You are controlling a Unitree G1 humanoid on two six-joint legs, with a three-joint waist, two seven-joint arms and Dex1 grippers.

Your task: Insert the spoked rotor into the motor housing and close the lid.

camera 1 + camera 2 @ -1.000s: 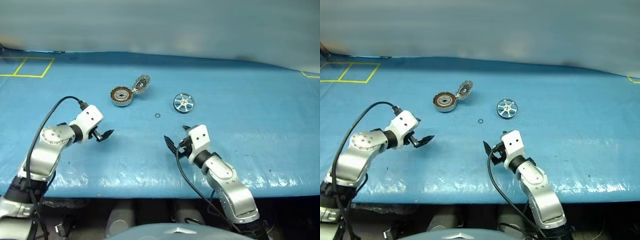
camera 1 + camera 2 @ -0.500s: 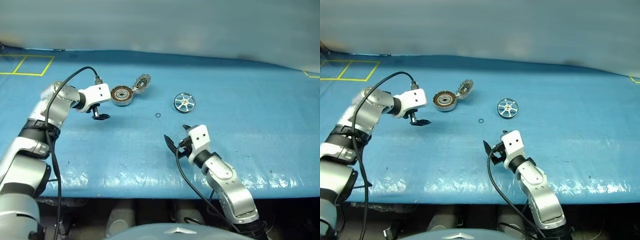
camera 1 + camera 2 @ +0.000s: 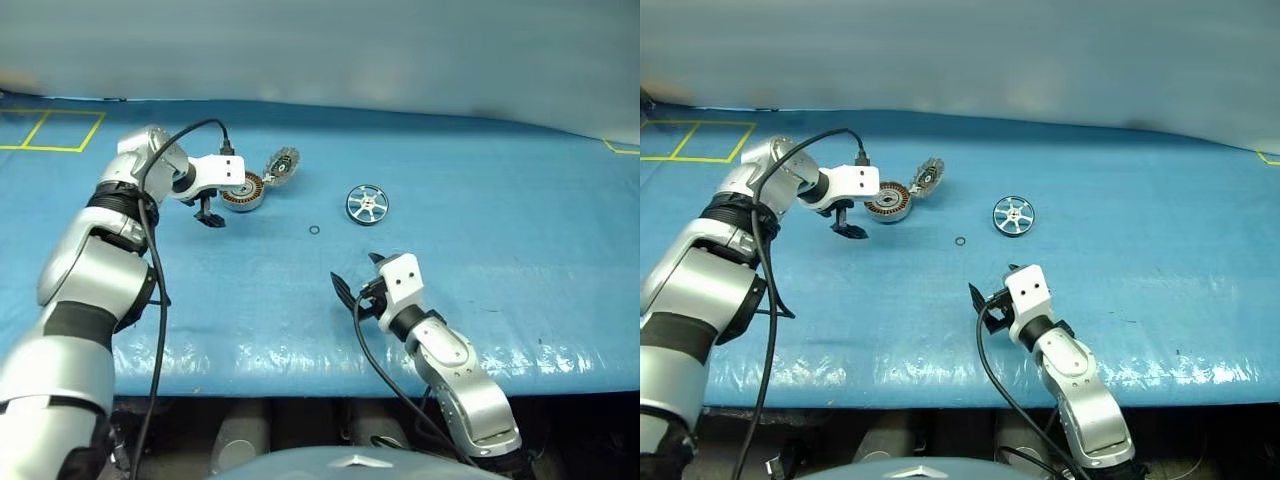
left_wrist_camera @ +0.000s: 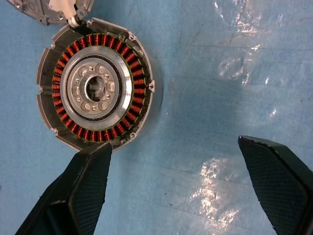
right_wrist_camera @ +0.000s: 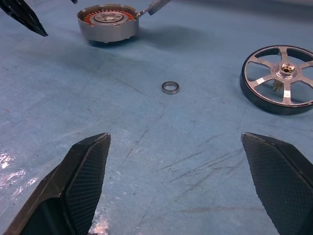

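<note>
Your left gripper (image 3: 209, 219): textured black fingers spread, empty, just beside the motor housing (image 3: 241, 192), a grey cylinder with copper windings, its lid (image 3: 282, 165) hinged up. Right gripper (image 3: 358, 285): spread, empty. Spoked rotor (image 3: 367, 205) lies apart on the blue mat (image 3: 500, 230); small ring (image 3: 314, 231) between.

The round grey metal motor housing (image 4: 95, 88) has a ring of copper-orange wire coils and a shiny silver middle with a dark hole. The small wheel with a dark rim (image 5: 280, 79) has bright silver spokes (and a gold-looking hub). The tiny ring (image 5: 170, 87) is grey. The table cover (image 3: 480, 200) is blue with yellow lines (image 3: 50, 130). The left gripper's fingers (image 4: 83, 188) are black with a fine criss-cross pattern.
</note>
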